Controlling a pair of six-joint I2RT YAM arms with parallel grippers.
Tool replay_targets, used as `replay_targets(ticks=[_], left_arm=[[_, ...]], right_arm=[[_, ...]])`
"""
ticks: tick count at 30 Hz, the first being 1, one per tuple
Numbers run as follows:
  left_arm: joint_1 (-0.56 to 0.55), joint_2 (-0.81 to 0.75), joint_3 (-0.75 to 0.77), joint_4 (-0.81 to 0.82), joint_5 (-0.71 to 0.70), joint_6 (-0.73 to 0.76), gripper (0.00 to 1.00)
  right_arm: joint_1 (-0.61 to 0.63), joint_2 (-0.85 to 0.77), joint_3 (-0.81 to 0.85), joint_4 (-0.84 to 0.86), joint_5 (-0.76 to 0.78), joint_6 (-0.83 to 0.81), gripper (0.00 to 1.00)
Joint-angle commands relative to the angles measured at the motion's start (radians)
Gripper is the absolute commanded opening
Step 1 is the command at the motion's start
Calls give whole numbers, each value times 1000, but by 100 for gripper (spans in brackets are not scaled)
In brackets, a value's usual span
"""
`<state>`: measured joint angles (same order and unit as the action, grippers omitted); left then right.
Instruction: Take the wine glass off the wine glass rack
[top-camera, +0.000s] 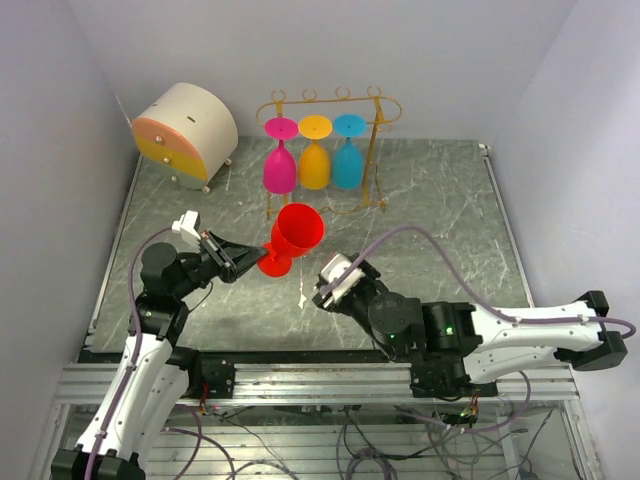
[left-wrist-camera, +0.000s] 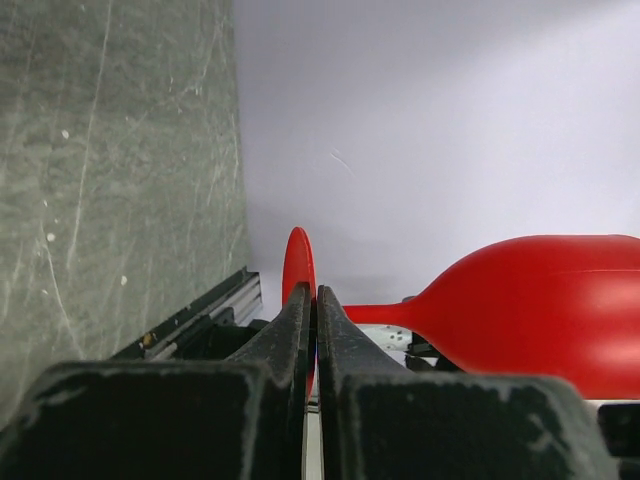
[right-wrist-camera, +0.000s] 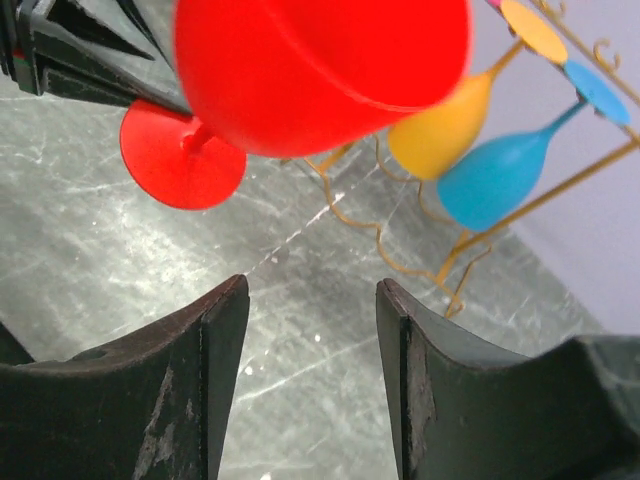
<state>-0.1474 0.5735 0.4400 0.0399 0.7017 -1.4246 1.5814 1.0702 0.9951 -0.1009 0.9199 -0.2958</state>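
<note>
Plainly, we see the left gripper (left-wrist-camera: 316, 300) clenched on the thin foot disc of the red wine glass (top-camera: 297, 232). The glass sits tilted at the centre of the top view, apart from the thin golden wire wine glass rack (top-camera: 379, 160) behind it. Its glossy bowl is cut off at the right edge of the left wrist view and the top edge of the right wrist view. The right gripper (right-wrist-camera: 312, 290), scuffed and black, stands released, holding nothing.

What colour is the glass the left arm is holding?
The wine glass is red, clearest in the top external view.
</note>
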Motion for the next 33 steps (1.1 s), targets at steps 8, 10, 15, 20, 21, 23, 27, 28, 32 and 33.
replay_targets(ticks=[8, 10, 15, 20, 21, 23, 27, 28, 32, 33], left_arm=[[2, 48, -73, 280, -10, 150, 7], [2, 44, -72, 265, -14, 174, 7], [2, 32, -63, 233, -13, 214, 7], [-1, 25, -27, 150, -15, 278, 7], [-2, 23, -20, 133, -20, 295, 7], [-3, 22, -11, 110, -26, 311, 7], [-3, 23, 5, 51, -47, 347, 7], [-3, 25, 11, 39, -51, 354, 7], [-3, 38, 20, 31, -54, 358, 7], [-3, 42, 21, 32, -54, 356, 7]], right_arm=[[-22, 31, 426, -621, -12, 495, 48], [-52, 39, 492, -634, -62, 503, 47], [-389, 108, 664, -702, -536, 535, 47], [-734, 238, 760, -762, -964, 541, 43], [-752, 247, 759, -750, -1004, 539, 43], [-772, 250, 755, -726, -1057, 541, 43], [-797, 265, 773, -706, -1211, 537, 44], [-797, 271, 777, -708, -1233, 536, 44], [-798, 270, 763, -720, -1247, 531, 43], [-798, 264, 750, -717, -1248, 532, 43]])
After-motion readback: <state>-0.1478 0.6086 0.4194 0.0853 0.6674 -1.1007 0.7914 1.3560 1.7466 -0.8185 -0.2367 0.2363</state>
